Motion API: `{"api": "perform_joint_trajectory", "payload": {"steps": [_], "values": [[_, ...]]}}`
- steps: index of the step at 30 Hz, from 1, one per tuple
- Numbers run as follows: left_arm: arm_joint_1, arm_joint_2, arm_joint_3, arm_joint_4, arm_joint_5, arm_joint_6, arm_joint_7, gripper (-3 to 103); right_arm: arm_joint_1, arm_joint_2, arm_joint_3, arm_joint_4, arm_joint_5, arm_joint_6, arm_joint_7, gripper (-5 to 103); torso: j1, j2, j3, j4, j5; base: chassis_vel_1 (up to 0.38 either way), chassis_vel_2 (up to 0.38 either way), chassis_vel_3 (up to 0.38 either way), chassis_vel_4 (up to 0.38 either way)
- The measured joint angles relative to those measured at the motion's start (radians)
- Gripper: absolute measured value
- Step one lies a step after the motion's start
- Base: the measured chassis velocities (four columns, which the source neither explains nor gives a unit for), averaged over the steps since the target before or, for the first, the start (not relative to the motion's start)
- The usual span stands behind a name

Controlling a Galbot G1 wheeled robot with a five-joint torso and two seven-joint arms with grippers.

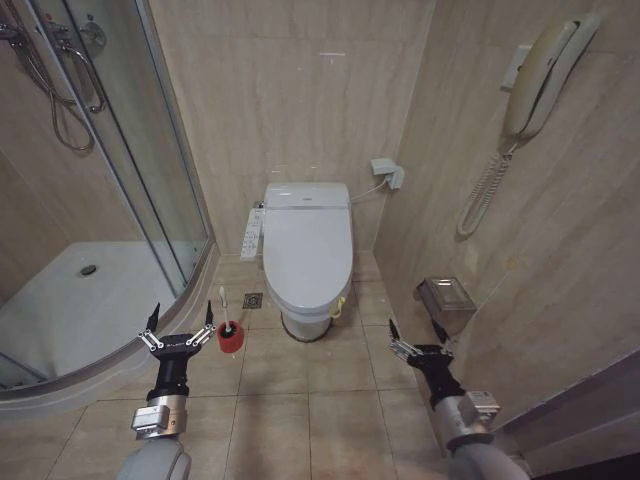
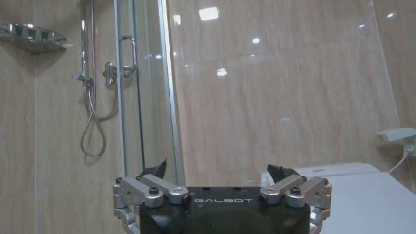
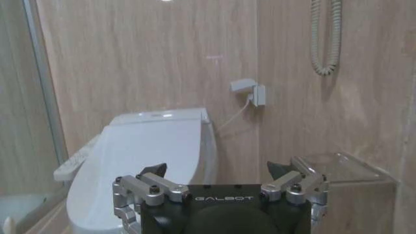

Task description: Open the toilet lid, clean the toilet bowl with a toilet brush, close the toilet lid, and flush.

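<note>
Toilet lid [image 1: 307, 243] shut, untouched.

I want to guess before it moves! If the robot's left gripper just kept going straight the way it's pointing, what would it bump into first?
Probably the beige wall beside the shower door. The open left gripper faces that wall, with the closed toilet lid off to one side and lower. Depth is hard to judge.

head: high, looking down | wrists: low, facing wall | shared: toilet lid [image 1: 307, 245]
</note>
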Motion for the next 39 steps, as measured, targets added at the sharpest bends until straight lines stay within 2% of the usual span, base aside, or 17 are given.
{"api": "perform_joint_trajectory", "payload": {"steps": [4,15,26,39], "values": [[0.0,0.0,0.0,0.0,0.0,0.0,0.0,100,0.035,0.009,-0.002,-0.016,-0.001,0.011,0.002,100,0.0,0.0,0.0,0.0001,0.0002,0.0,0.0,0.0,0.0],[0.0,0.0,0.0,0.0,0.0,0.0,0.0,100,0.043,-0.042,0.056,0.018,0.068,0.02,0.035,100,0.0,0.0,0.0,0.0,0.0002,0.0,0.0,0.0,0.0],[0.0,0.0,0.0,0.0,0.0,0.0,0.0,100,-0.003,-0.008,0.062,0.056,0.064,0.032,0.03,100,0.0,0.0,0.0,-0.0001,0.0002,0.0,0.0,0.0,0.0],[0.0,0.0,0.0,0.0,0.0,0.0,0.0,100,-0.009,-0.017,0.08,0.048,0.088,0.053,0.047,100,0.0,0.0,0.0,0.0,0.0003,0.0,0.0,0.0,0.0]]}}
